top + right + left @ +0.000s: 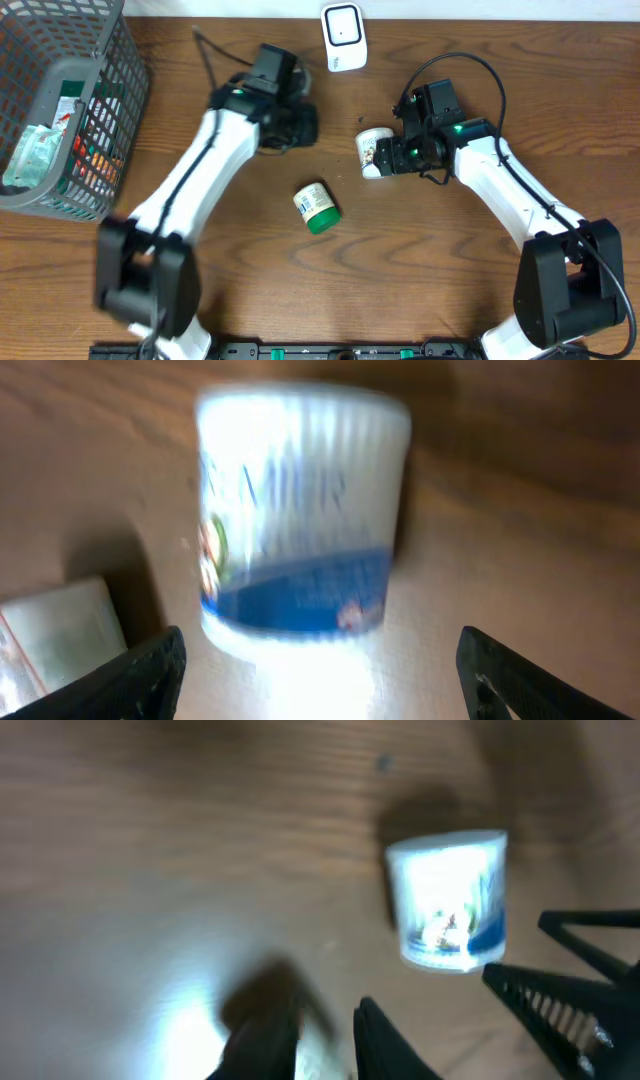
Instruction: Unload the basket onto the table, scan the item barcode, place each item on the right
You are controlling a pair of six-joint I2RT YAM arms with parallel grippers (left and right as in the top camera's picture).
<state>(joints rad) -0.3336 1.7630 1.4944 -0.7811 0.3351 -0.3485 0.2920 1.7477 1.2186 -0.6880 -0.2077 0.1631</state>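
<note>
The item, a white cup (372,150) with blue print, lies on its side on the wooden table. In the right wrist view the cup (300,510) lies between the fingers of my right gripper (325,665), which stand wide apart, not closed on it. My left gripper (300,125) hovers to the cup's left. In the blurred left wrist view its two dark fingers (385,1045) show a narrow empty gap, with the cup (450,900) farther off. A white scanner (343,37) stands at the table's back edge.
A white bottle with a green lid (317,208) lies in front of the cup. A grey wire basket (115,120) holding packets occupies the far left. A pale shape (60,630) shows at the left edge of the right wrist view.
</note>
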